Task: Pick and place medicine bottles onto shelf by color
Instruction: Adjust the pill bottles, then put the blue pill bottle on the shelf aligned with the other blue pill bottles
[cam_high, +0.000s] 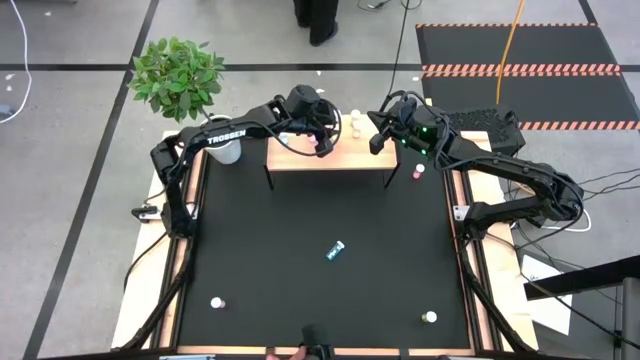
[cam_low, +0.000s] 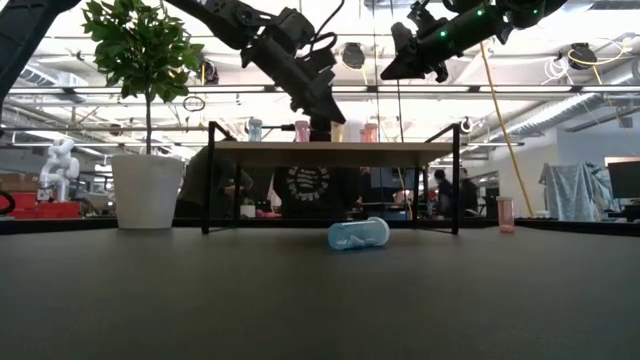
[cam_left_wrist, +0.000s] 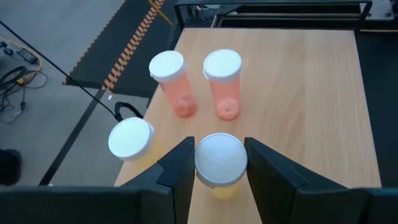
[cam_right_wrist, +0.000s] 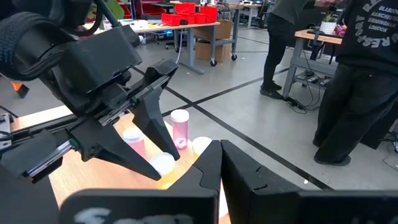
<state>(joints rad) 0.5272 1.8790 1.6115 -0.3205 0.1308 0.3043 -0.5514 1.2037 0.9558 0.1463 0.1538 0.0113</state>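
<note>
Left gripper (cam_left_wrist: 217, 169) over light wooden shelf (cam_left_wrist: 298, 93), fingers clamped on white-capped yellow bottle (cam_left_wrist: 220, 163). Right gripper (cam_high: 378, 138) hovers nearby, fingers together, empty.

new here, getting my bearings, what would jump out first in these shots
The left gripper is over the wooden shelf, clamped on a white-capped yellow bottle beside two pink bottles standing upright there. The right gripper hangs shut above the shelf's other end. On the black table, a teal-blue bottle lies on its side near the middle.
</note>
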